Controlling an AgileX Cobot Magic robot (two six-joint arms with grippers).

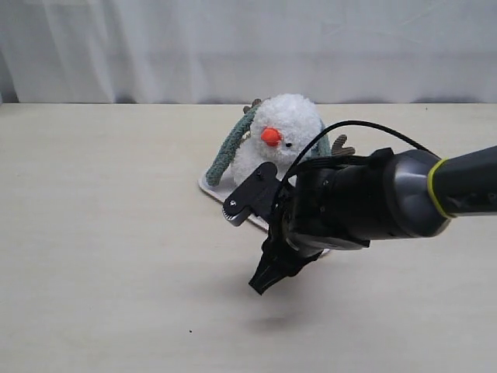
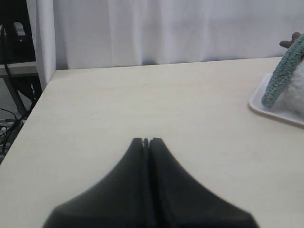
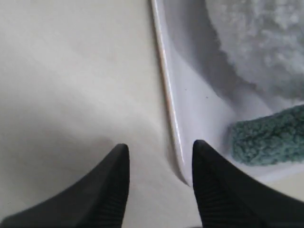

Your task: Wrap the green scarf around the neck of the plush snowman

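Green scarf point(image 1: 227, 151) loops behind the upright snowman point(image 1: 291, 128), both ends hanging down its sides. Nearby the right fingers point(image 3: 109, 190) gape empty; the left fingers point(image 2: 137, 180) are pressed together.

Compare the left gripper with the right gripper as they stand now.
The left gripper has its jaws shut together; the right gripper has its jaws apart. The left gripper points over bare table, away from the white tray; the right gripper sits over the tray's corner, close to the green scarf. Both are black and hold nothing.
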